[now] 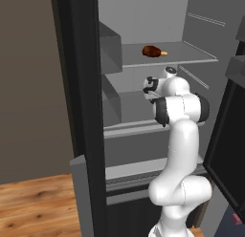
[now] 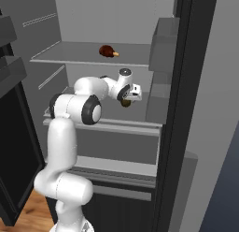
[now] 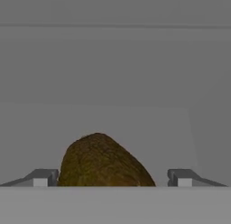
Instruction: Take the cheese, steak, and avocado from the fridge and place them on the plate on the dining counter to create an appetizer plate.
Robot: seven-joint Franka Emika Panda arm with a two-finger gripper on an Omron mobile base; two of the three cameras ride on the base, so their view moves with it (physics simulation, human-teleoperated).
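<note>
While the arm reaches into the fridge [image 1: 91,112]: gripper [image 3: 113,178] sits over the middle shelf.
Jaws: spread wide, one finger [image 3: 43,177] on each side of the avocado [image 3: 103,162], no visible contact.
Avocado: lying on the pale grey shelf, between the fingertips.
Upper shelf: a reddish-brown drumstick-like lump [image 1: 153,51] lies there, well apart.

This is a kitchen in a home: a tall black-framed fridge [image 1: 91,112] stands open before me, pale grey inside, with shelves [image 1: 167,54] and door bins [image 2: 163,44]. Food sits in it, a reddish-brown drumstick [image 1: 153,51] on the upper shelf and an olive-brown avocado [image 3: 103,162] on the one below. Warm wooden floorboards [image 1: 38,207] and a plain brown wall [image 1: 28,88] lie beside it
</note>
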